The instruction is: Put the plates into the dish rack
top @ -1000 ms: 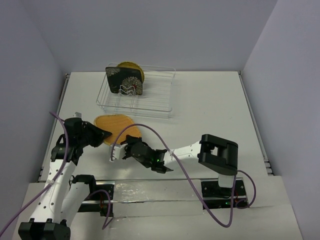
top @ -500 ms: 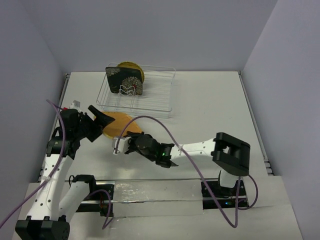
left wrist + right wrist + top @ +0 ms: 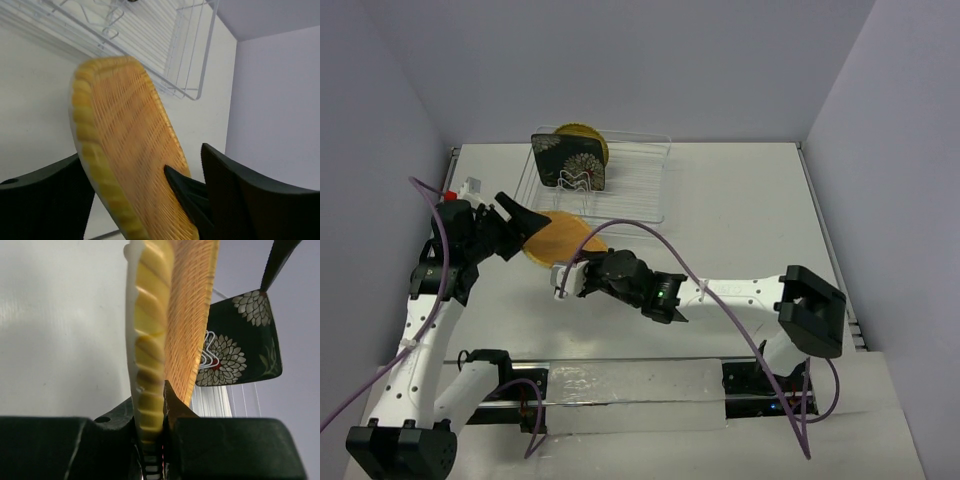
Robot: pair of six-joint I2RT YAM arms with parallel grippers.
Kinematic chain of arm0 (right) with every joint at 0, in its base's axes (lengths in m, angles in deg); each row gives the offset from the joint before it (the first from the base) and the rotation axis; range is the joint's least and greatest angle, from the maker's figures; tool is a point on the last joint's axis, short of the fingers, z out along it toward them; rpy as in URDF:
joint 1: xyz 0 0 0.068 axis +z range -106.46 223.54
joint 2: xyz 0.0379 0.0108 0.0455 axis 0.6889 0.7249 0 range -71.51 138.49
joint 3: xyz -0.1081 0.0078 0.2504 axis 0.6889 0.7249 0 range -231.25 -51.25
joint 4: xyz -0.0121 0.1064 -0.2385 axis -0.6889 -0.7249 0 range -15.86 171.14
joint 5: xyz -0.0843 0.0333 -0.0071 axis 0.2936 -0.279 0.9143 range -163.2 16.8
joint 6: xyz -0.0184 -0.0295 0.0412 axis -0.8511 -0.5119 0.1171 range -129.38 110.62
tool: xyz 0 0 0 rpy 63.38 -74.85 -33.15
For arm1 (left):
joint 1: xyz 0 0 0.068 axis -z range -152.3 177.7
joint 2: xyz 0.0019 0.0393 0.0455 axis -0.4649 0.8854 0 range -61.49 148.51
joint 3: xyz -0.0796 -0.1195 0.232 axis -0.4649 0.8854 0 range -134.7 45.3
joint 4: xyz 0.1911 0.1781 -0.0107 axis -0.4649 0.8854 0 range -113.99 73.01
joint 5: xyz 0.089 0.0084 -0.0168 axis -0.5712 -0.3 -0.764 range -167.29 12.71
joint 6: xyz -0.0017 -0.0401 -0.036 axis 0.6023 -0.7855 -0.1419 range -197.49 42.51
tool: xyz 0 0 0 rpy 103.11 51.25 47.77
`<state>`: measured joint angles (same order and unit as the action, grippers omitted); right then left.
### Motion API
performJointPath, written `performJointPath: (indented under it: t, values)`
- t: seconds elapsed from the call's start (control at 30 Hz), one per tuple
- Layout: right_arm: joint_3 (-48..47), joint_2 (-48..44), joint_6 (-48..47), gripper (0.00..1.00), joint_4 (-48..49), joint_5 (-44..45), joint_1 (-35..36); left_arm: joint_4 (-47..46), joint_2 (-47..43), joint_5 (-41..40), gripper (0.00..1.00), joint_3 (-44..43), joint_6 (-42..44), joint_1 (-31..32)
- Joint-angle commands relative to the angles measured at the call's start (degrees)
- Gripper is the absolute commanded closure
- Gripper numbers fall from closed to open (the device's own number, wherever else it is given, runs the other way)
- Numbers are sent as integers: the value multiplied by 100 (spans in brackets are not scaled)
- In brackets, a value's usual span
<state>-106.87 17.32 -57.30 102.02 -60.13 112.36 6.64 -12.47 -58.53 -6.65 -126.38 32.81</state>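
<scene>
Two plates stand upright at the left end of the dish rack [image 3: 630, 200]: black flowered plate [image 3: 570, 162] in front, yellow plate [image 3: 585, 135] right behind it. Third one, the bamboo plate [image 3: 560, 238], is tilted above the surface [image 3: 750, 220], just in front of the rack's near left corner. Right gripper [image 3: 578, 270]: jaws narrow, clamped on the plate's near rim, clear in the right wrist view. Left gripper [image 3: 523, 215]: jaws wide, straddling the plate's left edge. Plate touches one finger [image 3: 45, 195]; real grip or not, cannot tell.
</scene>
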Motion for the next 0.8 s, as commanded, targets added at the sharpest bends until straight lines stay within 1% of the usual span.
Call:
performJointPath:
  t: [0.0,0.07,0.13,0.2,0.23,0.3,0.33,0.37,0.4,0.43,0.5,0.53,0.6,0.67,0.73,0.77]
  values:
    - [-660,338,-551,100,836,429,-24,-191,-50,293,31,-33,21,134]
    - [-773,474,-619,100,1128,636,-41,-136,-58,272,51,-13,34,162]
    - [-828,521,-641,100,1395,724,-44,-72,-68,211,74,8,56,175]
    - [-845,521,-657,98,1541,733,-44,12,-83,119,92,-21,87,175]
    - [-834,504,-657,95,1604,727,-39,33,-91,34,98,-60,124,181]
    - [-808,473,-618,86,1662,724,-53,20,-131,-168,100,-153,197,184]
    - [-790,450,-598,77,1682,753,-52,-6,-141,-265,100,-202,220,186]
    - [-745,412,-573,63,1682,766,-45,-82,-154,-361,100,-241,284,192]
    - [-701,361,-516,52,1674,768,-44,-169,-156,-481,100,-299,323,193]
    - [-614,317,-315,34,1636,775,-44,-411,-163,-638,100,-396,357,193]
    - [-464,34,131,17,1422,706,-42,-975,-95,-886,100,-598,712,193]
    - [-364,-143,357,11,1271,616,-39,-1341,22,-899,100,-719,956,193]
    - [-190,-504,703,7,938,468,-48,-1911,336,-649,100,-991,1447,193]
    - [82,-986,1155,5,498,86,-75,-2224,890,-144,100,-1619,1952,193]
    - [247,-1482,1499,5,84,-304,-130,-2522,1517,-42,100,-2190,2379,193]
    - [359,-1648,1682,4,-203,-674,-203,-2564,1935,334,100,-2658,2653,193]
